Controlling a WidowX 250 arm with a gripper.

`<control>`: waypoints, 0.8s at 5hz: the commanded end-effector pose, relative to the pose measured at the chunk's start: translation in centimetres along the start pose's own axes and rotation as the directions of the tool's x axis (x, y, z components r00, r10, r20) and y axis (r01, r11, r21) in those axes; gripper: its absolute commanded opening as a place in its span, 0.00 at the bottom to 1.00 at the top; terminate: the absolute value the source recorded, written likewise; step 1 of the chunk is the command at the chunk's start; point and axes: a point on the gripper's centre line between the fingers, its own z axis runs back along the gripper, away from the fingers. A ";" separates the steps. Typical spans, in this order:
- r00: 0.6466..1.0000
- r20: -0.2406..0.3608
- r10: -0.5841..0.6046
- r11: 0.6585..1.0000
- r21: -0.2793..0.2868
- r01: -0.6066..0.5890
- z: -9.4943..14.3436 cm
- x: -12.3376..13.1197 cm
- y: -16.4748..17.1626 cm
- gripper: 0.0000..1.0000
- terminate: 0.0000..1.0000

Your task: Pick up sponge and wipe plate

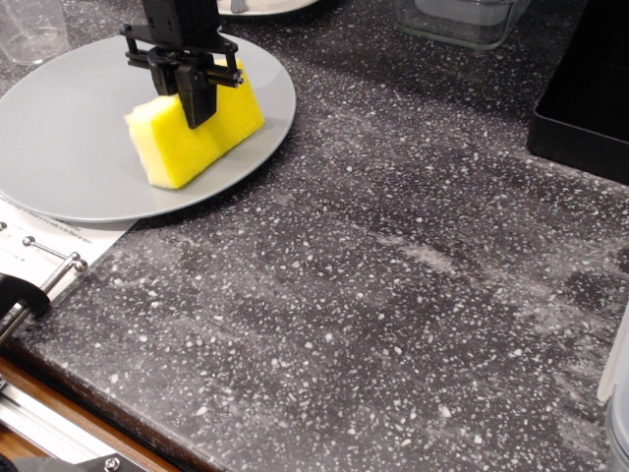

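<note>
The bright yellow sponge point(197, 133) stands on edge on the right part of the large grey plate point(69, 147) at the upper left. My black gripper point(194, 103) comes down from the top and is shut on the sponge's upper edge, one finger in front and one behind. The sponge's lower edge rests on the plate surface.
A clear plastic cup point(31, 29) stands at the far left top. A white plate point(265, 6) shows at the top edge. A clear container point(462, 20) and a black tray point(585, 93) stand at the upper right. A metal rack point(39, 275) is at the lower left.
</note>
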 end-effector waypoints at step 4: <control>0.996 0.069 -0.056 0.991 0.129 0.046 1.2 -0.7 10.0 0.00 0.00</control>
